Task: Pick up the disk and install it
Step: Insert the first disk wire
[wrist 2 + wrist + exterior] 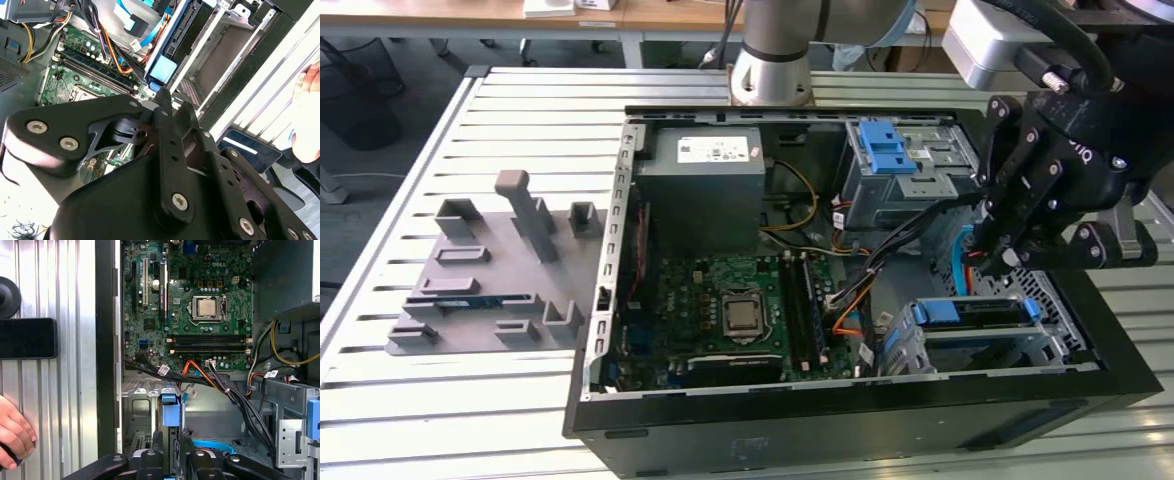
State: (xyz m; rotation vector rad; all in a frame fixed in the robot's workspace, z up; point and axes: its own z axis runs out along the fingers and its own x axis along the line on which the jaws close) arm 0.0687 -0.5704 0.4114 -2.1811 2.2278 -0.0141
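The disk [967, 312] stands on edge in the metal drive cage [1047, 345] at the front corner of the open computer case, on the exterior view's right. Its blue bracket faces up. My gripper [991, 262] hangs right above it. In the first wrist view the two fingers flank the blue bracket end of the disk [170, 412], and the gripper [171, 442] is closing on it. In the second wrist view the disk [163, 67] runs edge-on away from the gripper [161, 97] into the cage.
The case holds a motherboard [734, 300], a grey power supply box [707, 175], a blue ribbed latch [881, 150] on the upper drive bay, and loose cables [240, 405] beside the cage. A grey fixture tray [494, 270] lies on the slatted table. A person's hand [12, 432] rests nearby.
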